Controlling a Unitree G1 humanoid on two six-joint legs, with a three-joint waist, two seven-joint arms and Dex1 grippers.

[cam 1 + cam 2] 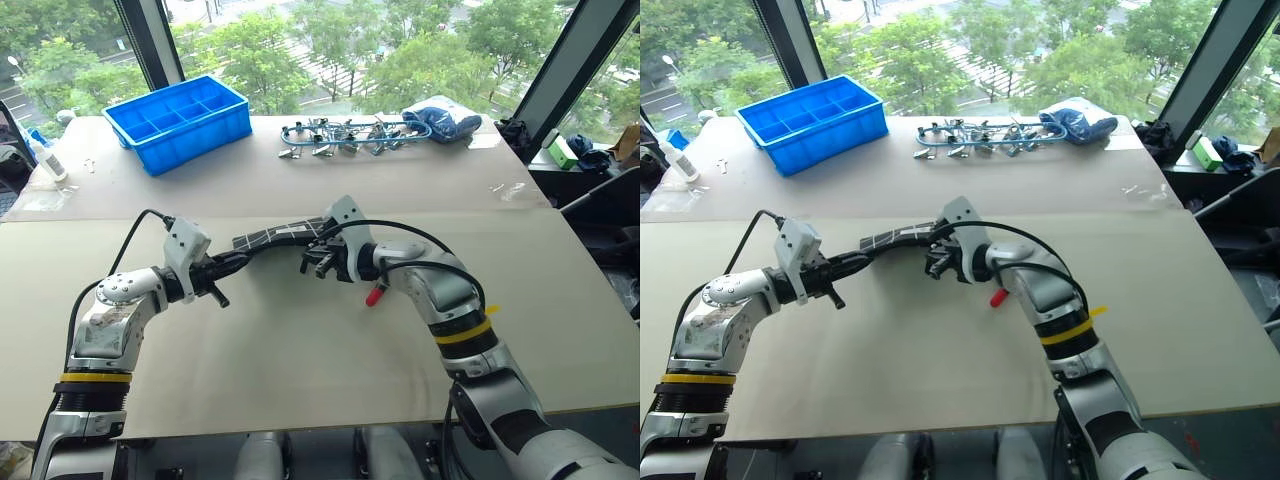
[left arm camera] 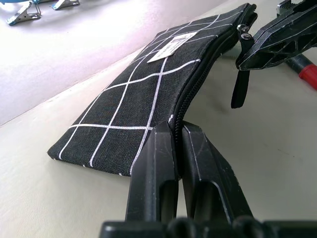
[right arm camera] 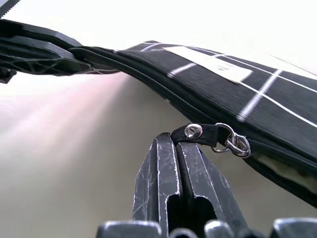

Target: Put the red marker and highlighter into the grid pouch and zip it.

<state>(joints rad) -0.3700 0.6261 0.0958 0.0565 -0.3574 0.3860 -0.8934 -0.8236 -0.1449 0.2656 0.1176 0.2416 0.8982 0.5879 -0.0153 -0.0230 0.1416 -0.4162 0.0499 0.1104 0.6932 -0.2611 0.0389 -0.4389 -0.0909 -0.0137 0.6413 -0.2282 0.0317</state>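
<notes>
Grid pouch (image 1: 280, 235) is hanging lifted off the tabletop (image 1: 300, 350), stretched between the two grippers near the middle of the work area, its white label facing up and its zipper edge turned toward the robot. Beneath and in front of it the beige surface is lying bare, leaving wide open room toward the near edge and out to both sides. The left gripper (image 2: 179, 136) is pinching one end of the pouch, its fingers (image 2: 153, 168) pressed together on the fabric right at the zipper line. The right gripper (image 3: 174, 144) is closing its fingers (image 3: 158, 173) tight on the black zipper-pull strap (image 3: 195, 133) (the metal ring of the slider is sitting just past the fingertips), and past the slider the pouch mouth is gaping slightly. The red marker (image 1: 375, 295) is lying on the tabletop just under the right forearm, red cap toward the robot, close to the pouch but apart from it. Farther back, well apart from the pouch, a blue compartment bin (image 1: 180, 120) is standing on the left, a row of metal clips (image 1: 340, 135) in the middle and a blue cloth bundle (image 1: 440, 120) beside them. Both arms are reaching forward and inward, wrists angled toward each other, fingers pointing slightly downward.
</notes>
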